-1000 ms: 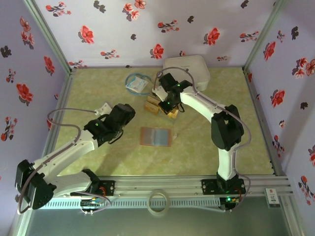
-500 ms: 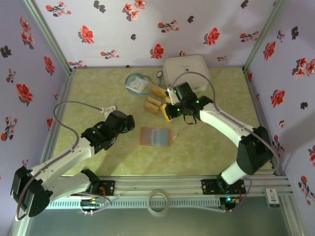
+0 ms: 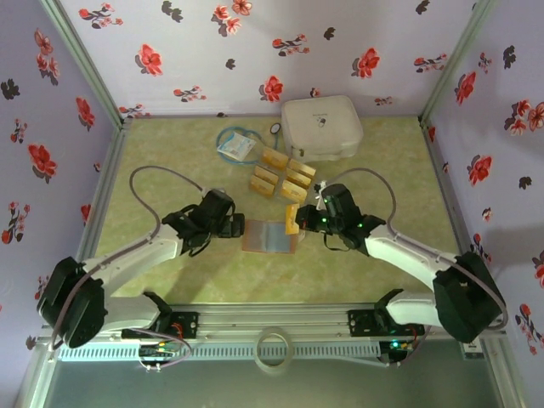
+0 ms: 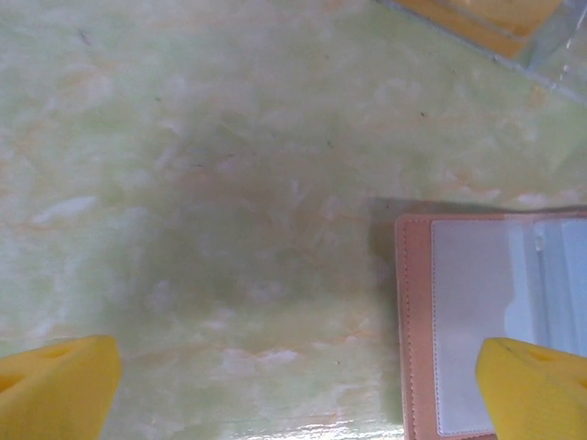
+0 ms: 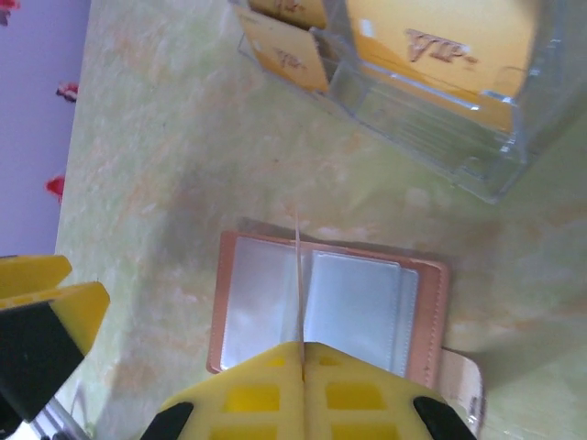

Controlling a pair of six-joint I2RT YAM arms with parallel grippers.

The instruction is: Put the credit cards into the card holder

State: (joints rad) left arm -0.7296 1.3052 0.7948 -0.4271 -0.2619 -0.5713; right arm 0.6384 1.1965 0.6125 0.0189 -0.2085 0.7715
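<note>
The right gripper (image 5: 301, 357) pinched one credit card (image 5: 299, 275) edge-on above the open card holder (image 3: 269, 236) (spare cards (image 3: 282, 176) at its twelve o'clock). The left gripper (image 3: 235, 227), jaws spread at nine o'clock, would best pin the holder as the card tilted in.

Card holder (image 5: 358, 312): reddish-brown edge, grey-blue see-thru pockets inside. Credit cards (image 3: 265, 177): golden-tan, darker "VIP" script. Table (image 3: 170, 161): pale green marble w/ orange veins. Walls (image 3: 170, 34): lilac, red & dark flower print. Case (image 3: 321, 126): white. Packet (image 3: 235, 146): blue-white. Left gripper (image 4: 295, 390) & right gripper (image 5: 301, 353): yellow-tipped.
</note>
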